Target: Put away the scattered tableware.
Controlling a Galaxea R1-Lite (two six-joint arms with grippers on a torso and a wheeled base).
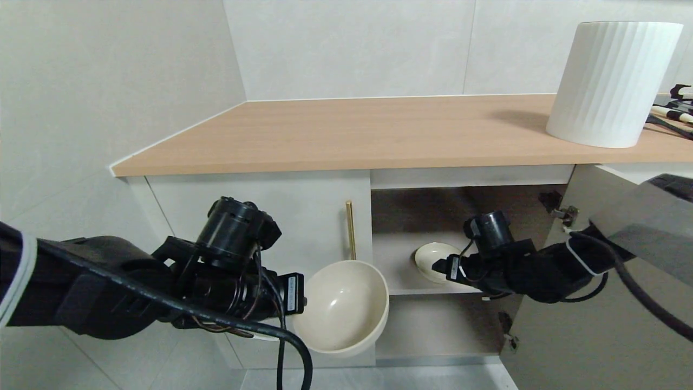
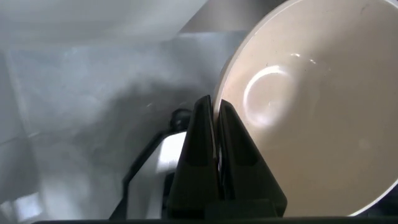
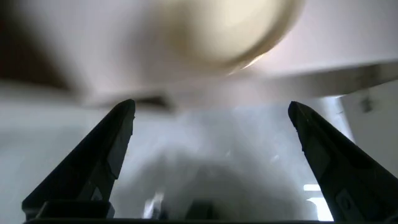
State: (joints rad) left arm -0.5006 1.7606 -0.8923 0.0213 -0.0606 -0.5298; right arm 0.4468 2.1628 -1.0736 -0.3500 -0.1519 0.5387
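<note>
My left gripper is shut on the rim of a large cream bowl, held tilted in front of the closed left cabinet door. In the left wrist view the two fingers pinch the bowl's rim. A smaller cream dish sits on the shelf inside the open cabinet. My right gripper is just in front of that dish and stands open; in the right wrist view its fingers spread wide below the blurred dish.
The cabinet's right door stands open beside my right arm. A brass handle runs down the closed left door. On the wooden countertop stands a white ribbed container, with utensils at the far right edge.
</note>
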